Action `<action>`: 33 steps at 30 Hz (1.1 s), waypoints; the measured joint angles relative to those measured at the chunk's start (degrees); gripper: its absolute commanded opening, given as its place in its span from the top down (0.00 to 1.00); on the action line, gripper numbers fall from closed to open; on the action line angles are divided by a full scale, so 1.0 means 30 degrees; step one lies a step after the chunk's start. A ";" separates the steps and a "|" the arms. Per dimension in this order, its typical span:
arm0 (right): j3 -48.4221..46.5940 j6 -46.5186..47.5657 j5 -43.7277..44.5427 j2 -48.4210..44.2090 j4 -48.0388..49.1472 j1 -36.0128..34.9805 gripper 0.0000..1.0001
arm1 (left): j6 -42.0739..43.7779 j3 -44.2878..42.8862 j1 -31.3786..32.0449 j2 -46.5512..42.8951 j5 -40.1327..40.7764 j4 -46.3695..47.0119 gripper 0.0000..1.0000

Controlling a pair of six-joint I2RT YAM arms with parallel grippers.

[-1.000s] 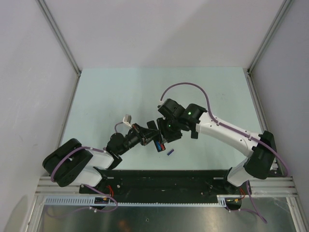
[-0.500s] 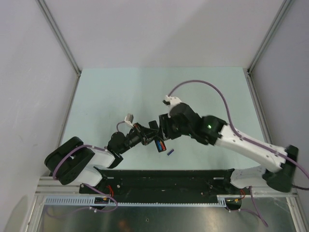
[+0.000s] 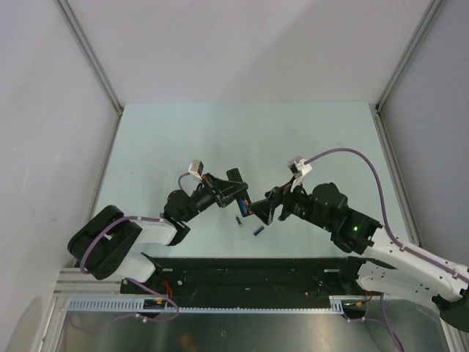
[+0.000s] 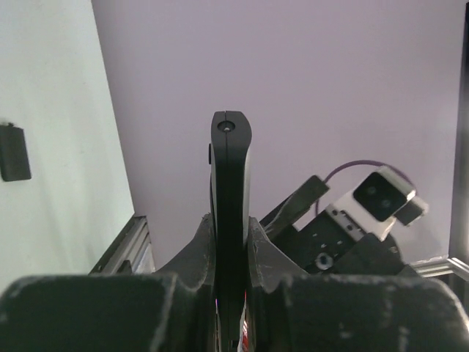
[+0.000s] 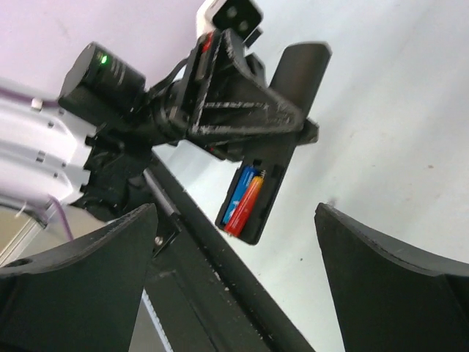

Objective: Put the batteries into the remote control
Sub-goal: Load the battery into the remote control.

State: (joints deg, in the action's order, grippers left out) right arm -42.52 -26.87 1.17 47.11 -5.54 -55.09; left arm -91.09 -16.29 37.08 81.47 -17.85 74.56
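Observation:
My left gripper (image 3: 226,192) is shut on the remote control (image 3: 239,193), a slim black bar held edge-on between the jaws in the left wrist view (image 4: 231,169). The right wrist view shows the remote control (image 5: 294,72) with its compartment open. In it lie two of the batteries side by side, one blue (image 5: 241,192) and one red-orange (image 5: 250,204). My right gripper (image 3: 265,211) stands wide open just right of the remote, apart from it. Nothing sits between its fingers (image 5: 80,282).
A loose blue battery (image 3: 258,232) lies on the pale green table (image 3: 183,139), below the grippers. A small dark piece (image 3: 239,220) lies beside it. A flat black rectangle (image 4: 13,152) rests on the table. The black base rail (image 3: 249,271) runs along the near edge.
The right gripper has opened wide and moved up, away from the remote. The left gripper has carried the remote slightly up and back from the near edge.

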 measured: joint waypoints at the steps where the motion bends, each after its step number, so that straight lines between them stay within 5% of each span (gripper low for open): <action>1: 0.0503 -0.0029 -0.0678 -0.0211 0.0583 0.0109 0.04 | -0.0066 -0.0138 0.0000 0.0000 0.0000 0.0007 1.00; 17: 0.3920 -0.2288 -0.8218 -0.0073 0.7074 0.3570 0.18 | -0.1056 -0.0736 -0.0036 -0.0051 0.0022 0.0015 1.00; 33: 0.3942 -0.3053 -1.1300 0.2157 0.9231 0.4750 0.22 | -0.1647 -0.0736 -0.0036 -0.0801 -0.0117 0.0036 1.00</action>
State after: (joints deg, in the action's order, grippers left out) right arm -30.70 -36.03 -32.73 53.58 22.15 -40.84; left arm -96.03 -18.50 36.97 79.07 -18.20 74.67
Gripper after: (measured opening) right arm 0.811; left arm 0.148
